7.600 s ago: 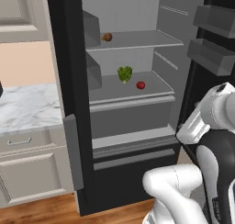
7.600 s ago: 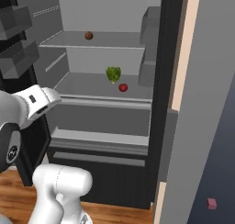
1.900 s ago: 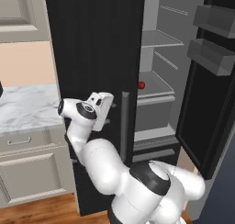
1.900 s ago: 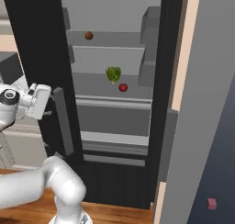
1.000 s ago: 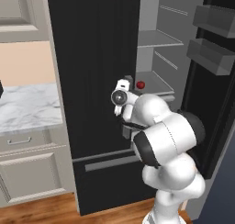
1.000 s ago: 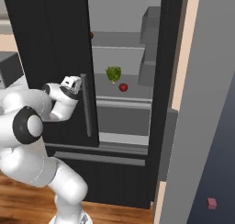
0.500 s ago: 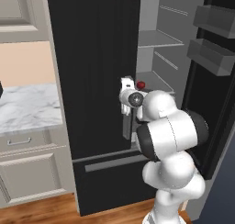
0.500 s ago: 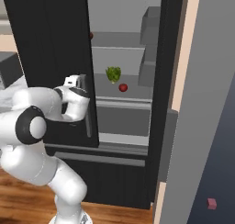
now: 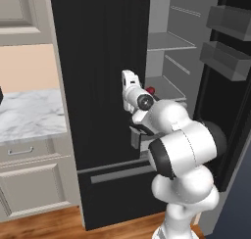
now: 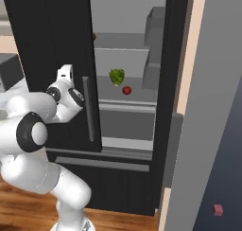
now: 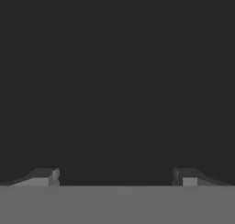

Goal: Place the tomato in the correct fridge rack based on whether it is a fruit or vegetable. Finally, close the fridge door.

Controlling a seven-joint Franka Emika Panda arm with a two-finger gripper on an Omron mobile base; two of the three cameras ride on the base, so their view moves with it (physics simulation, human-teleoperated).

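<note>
The tomato [image 10: 126,90] is a small red ball resting on the grey fridge rack [image 10: 137,96], just right of a green leafy bunch [image 10: 116,76]. From the left base view the tomato [image 9: 150,90] peeks out past the edge of the black fridge door [image 9: 98,61], on the same fridge rack [image 9: 169,87]. My gripper [image 9: 126,85] is pressed up against the outer face of that door [image 10: 52,36], close to its long handle [image 10: 87,109]. In the hand view the gripper [image 11: 114,177] stands open, its tips wide apart, with nothing but dark door surface ahead.
The right fridge door stands open with its bins [image 9: 228,42] facing in. A marble counter [image 9: 29,115] over cabinet drawers lies to the left. A small brown item [image 10: 93,36] sits on the shelf above. A tall panel [image 10: 208,107] borders the right side.
The left fridge door has swung further towards shut with my hand against it. My fingers have spread wider apart. The tomato and the leafy bunch have not moved.
</note>
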